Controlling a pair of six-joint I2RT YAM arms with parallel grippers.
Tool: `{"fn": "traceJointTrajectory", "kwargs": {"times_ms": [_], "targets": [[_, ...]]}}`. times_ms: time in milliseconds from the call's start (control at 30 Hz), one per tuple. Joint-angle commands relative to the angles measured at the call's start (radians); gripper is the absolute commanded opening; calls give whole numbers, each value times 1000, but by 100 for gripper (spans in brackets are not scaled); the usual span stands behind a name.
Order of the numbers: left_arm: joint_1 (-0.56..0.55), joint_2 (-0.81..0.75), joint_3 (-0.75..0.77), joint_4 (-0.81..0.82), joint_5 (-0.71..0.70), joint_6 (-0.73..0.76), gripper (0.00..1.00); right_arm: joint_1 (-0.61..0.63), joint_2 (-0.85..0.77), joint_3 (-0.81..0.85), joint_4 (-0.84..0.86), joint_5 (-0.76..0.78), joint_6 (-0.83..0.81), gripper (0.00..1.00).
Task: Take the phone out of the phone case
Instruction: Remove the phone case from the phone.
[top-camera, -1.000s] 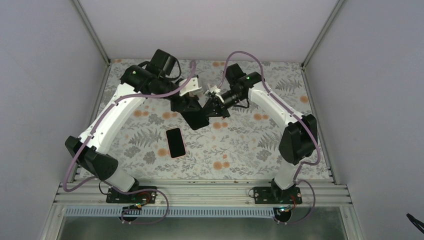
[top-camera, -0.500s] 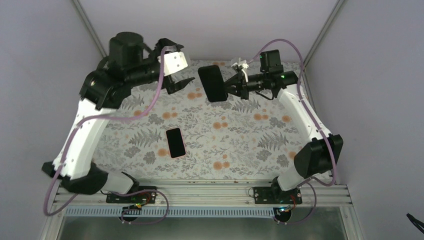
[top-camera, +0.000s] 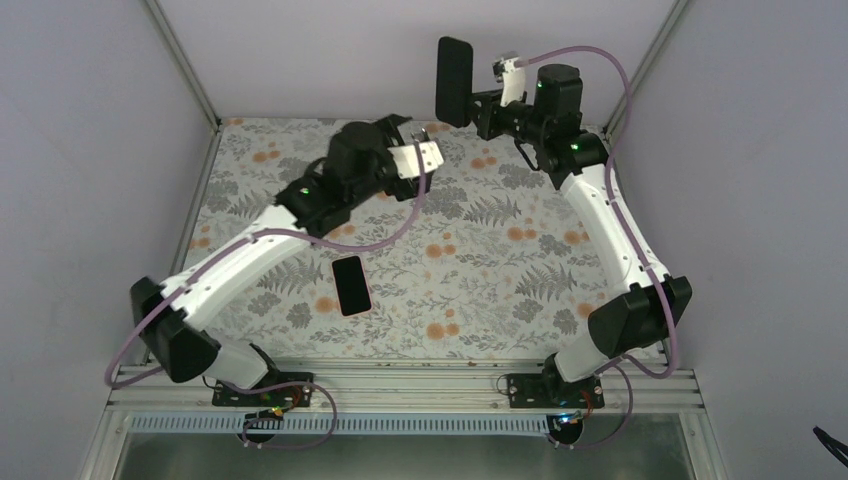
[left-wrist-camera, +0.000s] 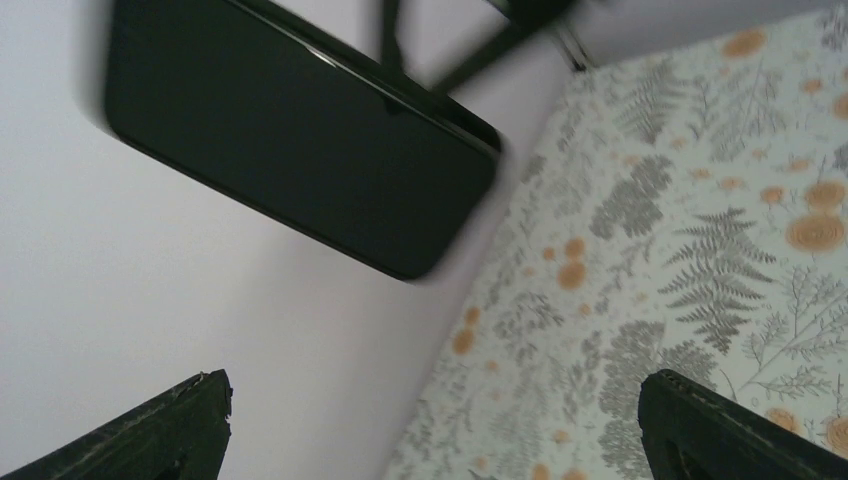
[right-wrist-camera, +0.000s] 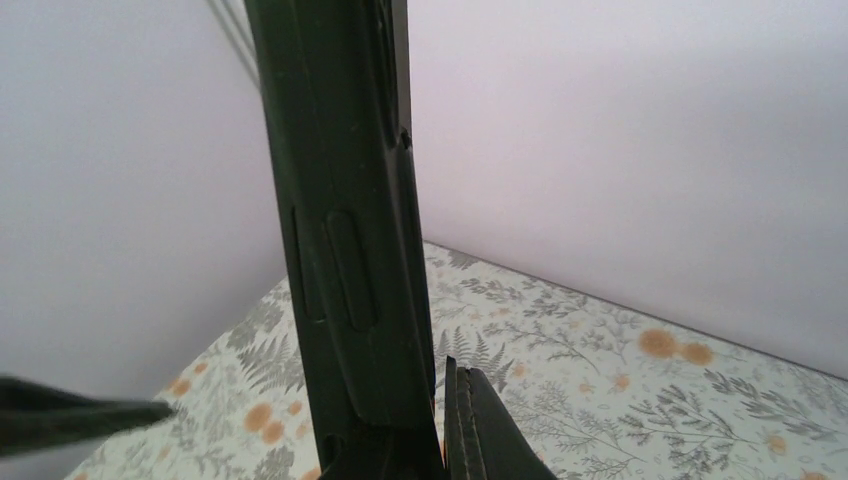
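The black phone case (top-camera: 455, 80) is held upright, high above the table's far edge, by my right gripper (top-camera: 482, 102), which is shut on its lower end. In the right wrist view the case (right-wrist-camera: 340, 200) stands edge-on with moulded side buttons, clamped at my gripper (right-wrist-camera: 445, 405). The phone (top-camera: 351, 285), with a black face and pinkish rim, lies flat on the floral table, apart from the case. My left gripper (top-camera: 418, 140) is open and empty, just left of and below the case. The left wrist view shows the case (left-wrist-camera: 300, 130) above my open left gripper (left-wrist-camera: 440, 440).
The floral table cover (top-camera: 480, 270) is bounded by white walls at the back and sides and metal corner posts (top-camera: 185, 65). A metal rail (top-camera: 400, 385) runs along the near edge by the arm bases.
My left gripper let go of the case and swung away, then back toward the centre. My right gripper lifted the case up and toward the back wall. The phone has not moved.
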Motion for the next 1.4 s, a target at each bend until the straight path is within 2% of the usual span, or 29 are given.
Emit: {"fn": "traceJointTrajectory", "kwargs": {"times_ms": [0,167,400,567,833,1167,1367], "targets": [[-8,12,-62,353,-99,-90,100,6,2,11,124,113,100,3],[-13,70,-87,497,-83,-117,100,7,9,0,127,145,116,3],[-13,182,17,445,-11,-171,100,7,3,-8,135,152,125,3],[-12,246,62,433,-16,-205,100,7,0,-7,140,141,130,3],[-11,246,43,507,-67,-226,100,7,11,-1,139,118,128,3],[-12,299,96,515,-127,-232,99,9,15,-4,144,94,127,3],[-12,322,113,582,-198,-207,99,9,14,-5,144,84,121,3]]}}
